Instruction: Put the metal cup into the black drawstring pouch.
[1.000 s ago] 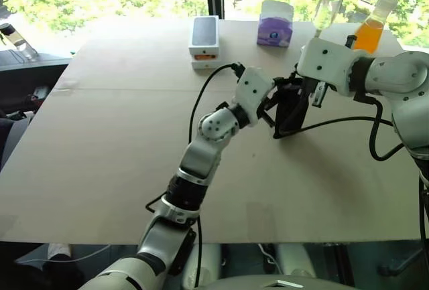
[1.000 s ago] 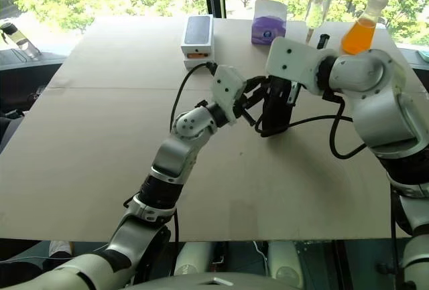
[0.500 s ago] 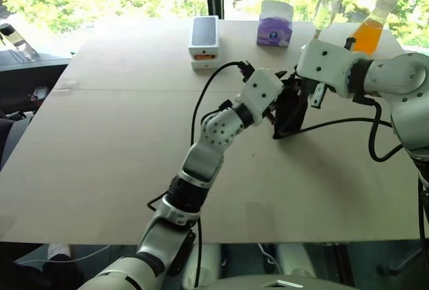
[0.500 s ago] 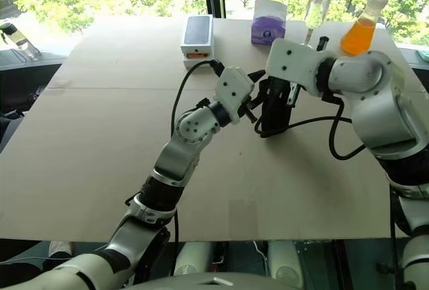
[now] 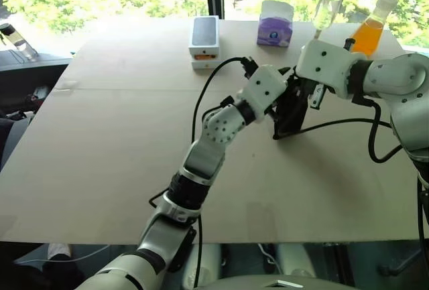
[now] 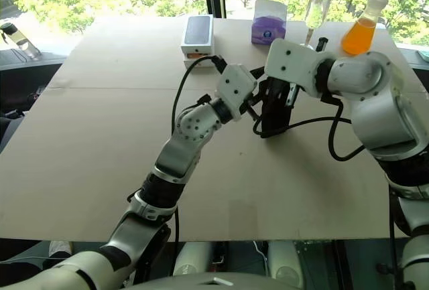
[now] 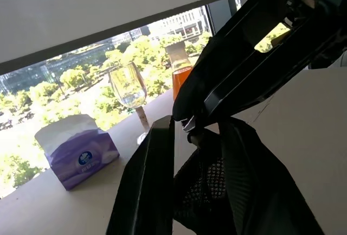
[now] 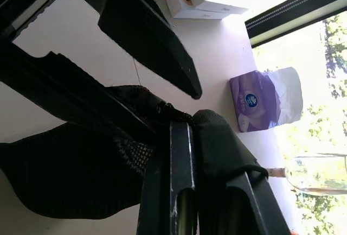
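Note:
The black drawstring pouch [image 5: 289, 119] hangs above the table, just right of its middle. My right gripper [image 5: 299, 94] is shut on the pouch's upper edge, and its fingers [image 8: 179, 180] pinch the gathered fabric. My left gripper [image 5: 280, 100] reaches in from the left and is closing on the pouch's rim. In the left wrist view the mesh-lined fabric [image 7: 206, 191] sits between its two fingers [image 7: 152, 180]. The metal cup is out of view.
Along the far edge of the table [image 5: 100, 142] stand a white box with a black top [image 5: 204, 41], a purple tissue pack [image 5: 275, 30], a clear wine glass [image 5: 326, 10] and a bottle of orange liquid [image 5: 370, 30]. Black cables loop beside both arms.
My left gripper has edged right toward the pouch and its fingers have eased slightly apart at the rim. The right gripper and pouch have stayed put.

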